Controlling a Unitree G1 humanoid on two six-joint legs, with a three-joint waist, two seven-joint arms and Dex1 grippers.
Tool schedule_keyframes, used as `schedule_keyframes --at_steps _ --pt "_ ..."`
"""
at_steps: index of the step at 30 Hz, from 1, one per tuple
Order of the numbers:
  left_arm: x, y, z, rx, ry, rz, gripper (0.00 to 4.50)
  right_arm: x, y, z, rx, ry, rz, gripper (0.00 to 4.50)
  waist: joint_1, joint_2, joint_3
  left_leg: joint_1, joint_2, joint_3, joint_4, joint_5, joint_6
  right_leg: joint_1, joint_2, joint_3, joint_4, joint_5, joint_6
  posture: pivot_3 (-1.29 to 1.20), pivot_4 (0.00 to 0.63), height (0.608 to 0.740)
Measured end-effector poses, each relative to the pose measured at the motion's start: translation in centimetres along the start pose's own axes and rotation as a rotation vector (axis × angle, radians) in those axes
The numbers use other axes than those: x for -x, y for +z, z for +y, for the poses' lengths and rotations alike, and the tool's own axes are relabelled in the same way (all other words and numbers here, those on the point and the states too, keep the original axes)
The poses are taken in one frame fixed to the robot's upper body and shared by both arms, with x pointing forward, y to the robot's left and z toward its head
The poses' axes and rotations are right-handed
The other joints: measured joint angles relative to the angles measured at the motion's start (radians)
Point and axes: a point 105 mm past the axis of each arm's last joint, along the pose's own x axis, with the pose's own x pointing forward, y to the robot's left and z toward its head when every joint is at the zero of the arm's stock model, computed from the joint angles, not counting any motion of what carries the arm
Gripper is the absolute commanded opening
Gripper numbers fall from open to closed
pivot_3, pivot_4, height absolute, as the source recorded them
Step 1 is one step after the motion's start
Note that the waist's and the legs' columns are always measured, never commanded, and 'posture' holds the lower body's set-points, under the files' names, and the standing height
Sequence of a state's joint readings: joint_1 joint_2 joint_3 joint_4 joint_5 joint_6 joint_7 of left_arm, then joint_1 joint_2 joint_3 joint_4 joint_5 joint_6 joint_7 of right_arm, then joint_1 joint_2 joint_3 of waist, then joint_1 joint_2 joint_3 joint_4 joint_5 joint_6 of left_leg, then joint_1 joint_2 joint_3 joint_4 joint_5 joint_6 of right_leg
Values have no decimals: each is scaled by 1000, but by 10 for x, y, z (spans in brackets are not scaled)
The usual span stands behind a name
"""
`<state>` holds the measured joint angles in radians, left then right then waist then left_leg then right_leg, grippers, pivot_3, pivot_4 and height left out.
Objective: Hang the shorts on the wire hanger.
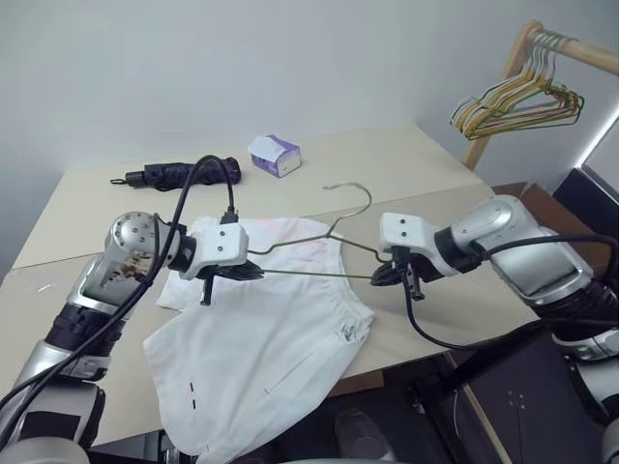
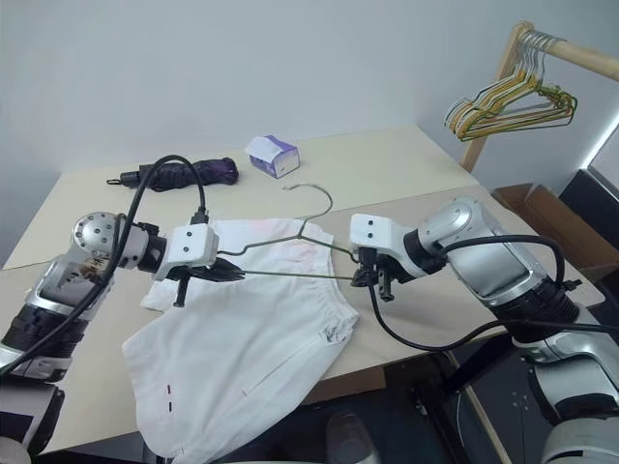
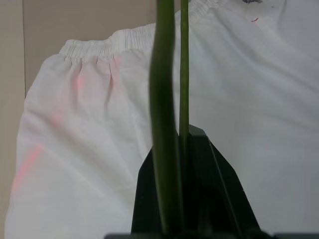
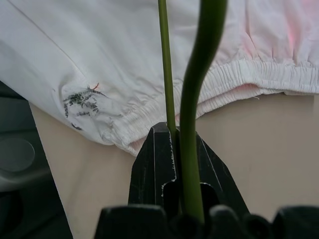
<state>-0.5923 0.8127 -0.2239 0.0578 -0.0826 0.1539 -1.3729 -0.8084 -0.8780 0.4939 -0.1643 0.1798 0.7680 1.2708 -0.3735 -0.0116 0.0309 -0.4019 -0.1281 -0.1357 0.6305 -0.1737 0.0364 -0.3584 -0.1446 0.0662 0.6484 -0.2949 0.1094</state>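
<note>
I keep hanger (image 1: 319,253) level above shorts (image 1: 271,338); left gripper (image 1: 253,272), right gripper (image 1: 387,275) each pinching an end; lower evenly.

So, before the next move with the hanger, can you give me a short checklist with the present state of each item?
1. Left gripper shut on the wire hanger: ok.
2. Right gripper shut on the hanger's other corner: ok.
3. Hanger lifted above the shorts, roughly level: ok.
4. Shorts on the hanger: not ok, they lie flat on the table.
5. One leg hangs over the table's near edge; will it slide off: cannot tell.
</note>
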Motion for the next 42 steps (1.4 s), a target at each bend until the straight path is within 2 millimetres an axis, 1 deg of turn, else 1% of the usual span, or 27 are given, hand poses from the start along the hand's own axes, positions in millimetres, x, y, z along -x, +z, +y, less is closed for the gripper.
schedule_keyframes --at_steps 2,4,7,11,14,16,18,20,22,24,27,30,32,35,38,42 --pt "2 2 -1 -8 -11 -15 791 0 0 1 -1 8 -5 0 1 0 0 0 0 0 0 0 0 0 0 0 0 0 0 -310 0 740" --pt "3 7 -2 -2 -29 -69 1429 2 0 4 -11 18 -26 0 3 0 0 0 0 0 0 0 0 0 0 0 0 0 0 -309 0 740" --pt "7 6 6 30 20 -106 2387 7 -8 10 -52 20 -49 0 8 0 0 0 0 -1 1 0 0 0 0 -1 0 0 0 -300 0 740" --pt "18 -2 19 79 113 -108 3589 20 -25 21 -190 14 -80 0 17 0 0 -1 0 -1 2 0 0 1 0 -1 0 0 1 -294 0 740" --pt "26 -2 24 114 162 -130 4445 28 -42 36 -349 18 -121 0 27 0 0 -1 0 -1 2 0 0 1 0 -1 0 0 1 -297 0 740" --pt "33 -5 26 174 203 -152 4480 31 -56 47 -474 16 -143 0 33 0 0 -1 0 -1 2 0 1 1 0 -1 0 0 1 -303 0 740" --pt "37 -6 22 227 214 -177 4480 33 -66 53 -579 9 -159 0 34 0 0 -1 0 -1 3 -1 0 1 0 -1 0 0 1 -309 0 740" --pt "39 1 16 282 212 -252 4480 36 -76 56 -709 1 -186 0 35 0 0 -1 0 -1 3 -1 0 2 0 -1 0 0 2 -312 0 740" --pt "40 13 10 305 220 -343 4480 37 -87 58 -854 3 -204 0 38 0 0 -1 0 -1 4 -2 -2 3 0 -1 0 1 2 -311 3 740" --pt "43 23 6 310 223 -411 4480 36 -97 60 -959 17 -199 0 40 0 0 -1 1 -1 4 -3 -3 3 0 -1 0 1 2 -307 5 740" --pt "50 33 -3 314 187 -454 4480 31 -110 62 -1069 36 -173 0 40 1 0 -1 1 0 4 -3 -3 3 1 -1 -1 1 2 -296 4 740" --pt "57 39 -8 310 164 -454 4480 24 -121 64 -1145 63 -150 0 45 1 -1 0 1 0 4 -3 -3 3 1 -1 -1 1 2 -288 2 740" --pt "58 39 -10 310 157 -455 4480 18 -126 64 -1167 78 -135 0 50 2 -1 0 1 0 4 -4 -4 3 0 -1 -1 1 2 -278 0 740" --pt "57 37 -13 321 154 -447 4480 10 -131 62 -1186 88 -124 0 59 2 -1 0 1 0 4 -5 -7 3 1 -1 -1 1 1 -269 0 740" --pt "58 38 -14 315 151 -438 4480 5 -132 60 -1191 94 -128 0 64 2 -1 0 1 0 4 -5 -7 3 0 -1 -2 2 1 -263 0 740" --pt "58 40 -15 316 150 -431 4480 5 -136 58 -1209 86 -136 0 74 2 -1 0 1 0 4 -5 -6 2 1 -1 -2 2 1 -259 0 740"
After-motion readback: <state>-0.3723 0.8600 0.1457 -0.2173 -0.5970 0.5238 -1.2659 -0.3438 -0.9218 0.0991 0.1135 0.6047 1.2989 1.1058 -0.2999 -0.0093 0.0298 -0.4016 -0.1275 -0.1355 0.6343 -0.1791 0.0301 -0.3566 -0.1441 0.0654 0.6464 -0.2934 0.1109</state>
